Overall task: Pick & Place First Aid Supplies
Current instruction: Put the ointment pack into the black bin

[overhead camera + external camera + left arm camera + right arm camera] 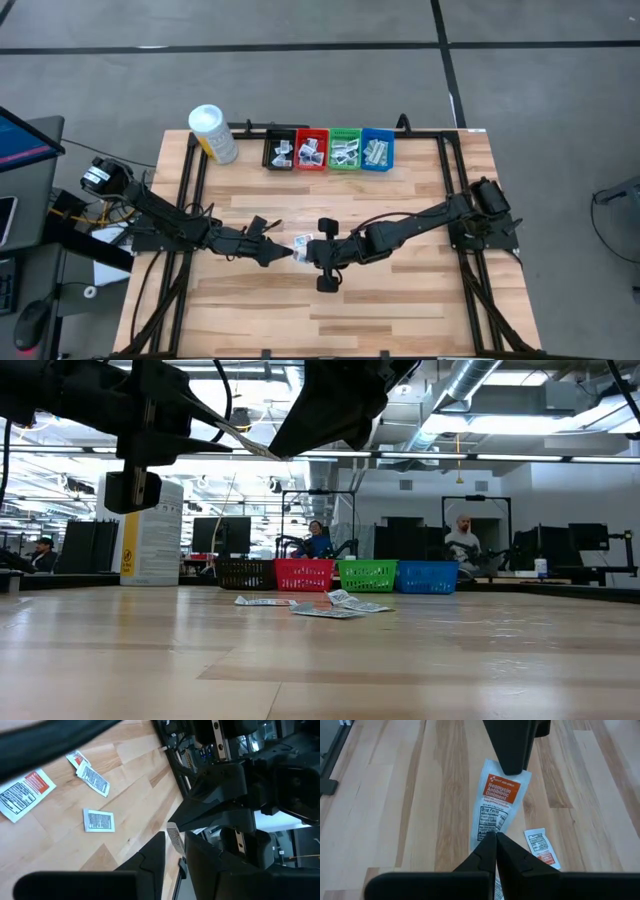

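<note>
Both arms are at mid-bench, nose to nose. The left pincer (287, 250) reaches in from nine o'clock and the right pincer (311, 249) from three o'clock, with the ointment packet (302, 241) strung between them and lifted off the wood.

In the right wrist view, the right pincer (496, 836) is clenched on the black-print end of the packet (497, 800). The left pincer (511, 770) is closing on the orange-labelled end. So one long white packet has a pincer at each end.

In the left wrist view the packet (173, 832) shows only as a thin edge-on sliver between the left pincer's fingers (152, 862), so its print is unreadable there.

Loose packets (98, 820) lie flat on the bench (400, 290) below the pair, and one small packet (540, 847) sits just beside the held one. From above these are mostly covered by the arms.

At twelve o'clock from the pincers stand the black bin (279, 150), red bin (311, 150), green bin (345, 150) and blue bin (377, 150), all with packets inside. The bottle (213, 133) stands at their nine o'clock side.

In the low view both arms are cut off at the top edge.
</note>
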Motion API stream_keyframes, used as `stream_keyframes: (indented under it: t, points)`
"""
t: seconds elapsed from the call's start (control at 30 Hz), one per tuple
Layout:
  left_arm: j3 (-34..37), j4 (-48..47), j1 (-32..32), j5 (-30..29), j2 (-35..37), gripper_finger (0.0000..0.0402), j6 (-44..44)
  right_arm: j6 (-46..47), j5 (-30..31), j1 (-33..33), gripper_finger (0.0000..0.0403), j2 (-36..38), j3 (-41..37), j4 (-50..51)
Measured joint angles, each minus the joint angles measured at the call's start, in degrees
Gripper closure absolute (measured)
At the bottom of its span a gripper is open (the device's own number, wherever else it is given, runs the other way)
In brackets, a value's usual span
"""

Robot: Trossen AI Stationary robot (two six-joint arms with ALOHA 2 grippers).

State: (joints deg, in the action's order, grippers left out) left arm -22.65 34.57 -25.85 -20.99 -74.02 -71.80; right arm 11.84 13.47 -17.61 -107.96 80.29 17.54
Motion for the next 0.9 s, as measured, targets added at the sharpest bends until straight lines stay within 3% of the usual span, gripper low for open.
stream_keyframes:
  t: [0.2, 0.33, 0.67, 0.9]
  points:
    - [0.0, -0.04, 0.38, 0.04, 0.0, 0.036, 0.04, 0.0, 0.08, 0.0, 0.0402, 0.0, 0.0, 0.04]
    - [0.0, -0.04, 0.81, 0.04, -0.02, 0.0394, 4.57, -0.31, 0.09, 0.0, 0.0402, 0.0, 0.0, 0.03]
    - [0.0, -0.09, 1.44, 0.19, -0.01, 0.0396, 7.22, -0.39, 0.07, 0.07, 0.0399, 0.0, 0.0, 0.02]
    - [0.0, -0.21, 4.52, 0.84, -0.01, 0.0396, 8.71, -0.33, 0.31, 0.02, 0.0338, 0.0, 0.0, 0.26]
